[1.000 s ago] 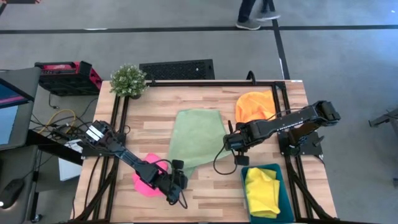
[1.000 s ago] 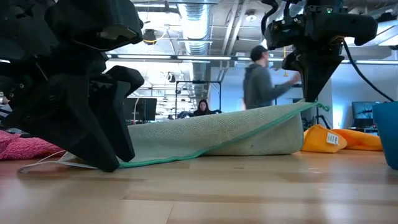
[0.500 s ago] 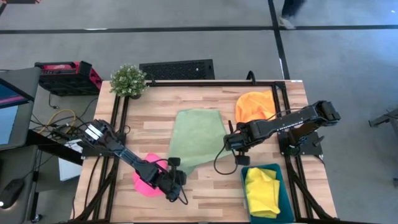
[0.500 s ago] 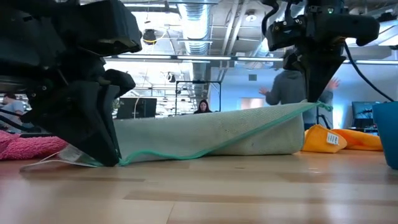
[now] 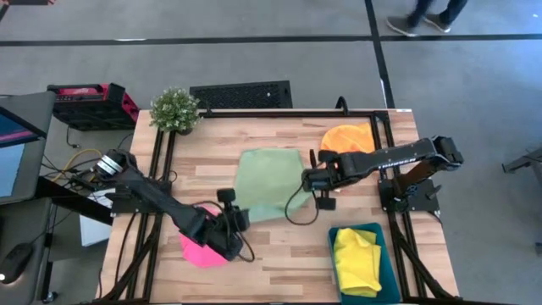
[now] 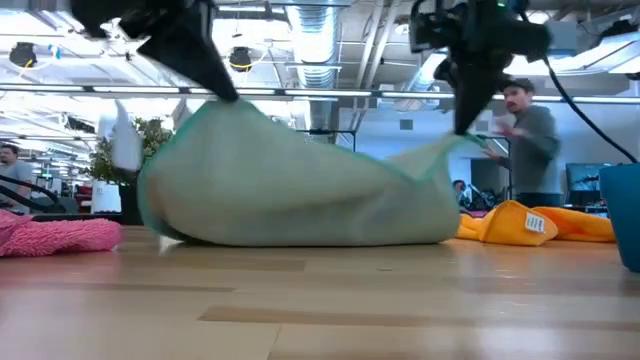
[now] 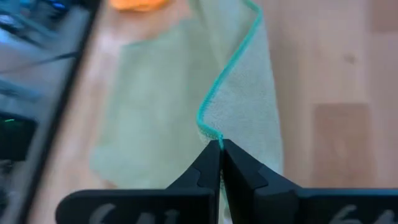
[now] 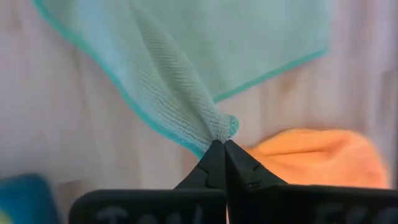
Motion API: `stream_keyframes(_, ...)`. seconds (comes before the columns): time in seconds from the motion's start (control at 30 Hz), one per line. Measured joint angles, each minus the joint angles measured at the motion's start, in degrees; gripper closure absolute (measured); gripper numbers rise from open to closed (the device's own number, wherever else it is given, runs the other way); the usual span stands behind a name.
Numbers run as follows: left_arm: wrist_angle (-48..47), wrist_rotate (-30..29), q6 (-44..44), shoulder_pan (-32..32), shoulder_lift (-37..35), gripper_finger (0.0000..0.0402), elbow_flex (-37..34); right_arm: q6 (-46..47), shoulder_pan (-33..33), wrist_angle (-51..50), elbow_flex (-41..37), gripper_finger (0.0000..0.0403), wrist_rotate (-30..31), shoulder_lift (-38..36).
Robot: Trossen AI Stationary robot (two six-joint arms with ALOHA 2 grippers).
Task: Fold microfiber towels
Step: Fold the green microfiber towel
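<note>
Your left hand point(image 7: 220, 144) is pinched tight on one near corner of the soft light green square towel point(image 5: 267, 182), and your right hand point(image 8: 221, 144) is pinched tight on the other. The towel sits in the middle of the wooden counter point(image 5: 288, 258), half lifted. This fold is only partly done.

The floppy yellow towel point(image 5: 357, 257) lies in the dark teal tray point(image 5: 383, 235). The orange towel point(image 5: 345, 140) and the fuzzy hot pink towel point(image 5: 196, 252) lie bunched and still need folding.

A second ago the green towel's near edge hung low. Now both hands have carried it up and toward the far side.
</note>
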Motion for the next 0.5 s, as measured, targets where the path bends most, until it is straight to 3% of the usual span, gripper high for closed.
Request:
stream_keyframes(0.23,-7.83,-8.54,2.19,5.39,-9.16,0.0401,2.78,-5.66,-6.1,-1.18,7.66,0.0398,7.42,0.0)
stream_keyframes(0.5,-8.37,-16.79,8.77,16.84,-21.17,0.0401,2.96,-11.25,-16.36,-0.56,15.72,0.0399,17.62,0.0)
